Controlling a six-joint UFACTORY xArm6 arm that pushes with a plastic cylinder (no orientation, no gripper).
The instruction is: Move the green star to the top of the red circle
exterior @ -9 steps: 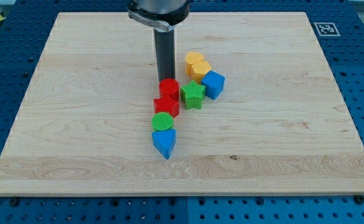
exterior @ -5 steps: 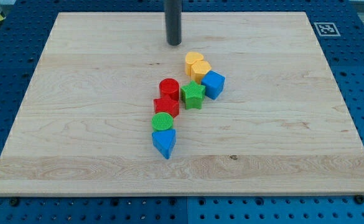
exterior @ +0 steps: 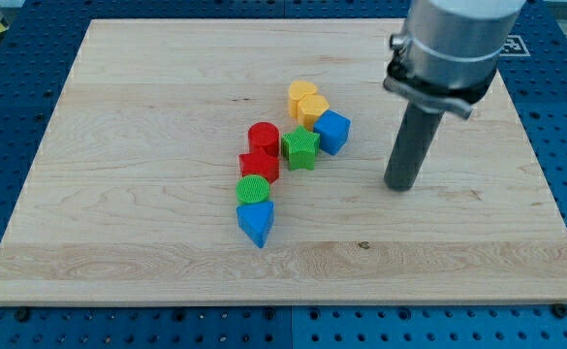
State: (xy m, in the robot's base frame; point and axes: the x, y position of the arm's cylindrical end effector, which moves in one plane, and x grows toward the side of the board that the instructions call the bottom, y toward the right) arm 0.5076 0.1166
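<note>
The green star (exterior: 301,148) lies near the board's middle, just right of the red circle (exterior: 263,138) and touching or nearly touching it. My tip (exterior: 399,185) rests on the board well to the right of the green star, beyond the blue block (exterior: 331,131), and touches no block. The rod rises from it toward the view's top right.
A red star-like block (exterior: 260,165) sits just below the red circle. A green circle (exterior: 253,189) and a blue triangle (exterior: 256,222) continue downward. A yellow heart-like block (exterior: 307,101) sits above the blue block. The wooden board (exterior: 118,145) ends at blue perforated table.
My tip left the spot just above the red circle, went toward the view's top, then swung to the right side and down. No block has moved.
</note>
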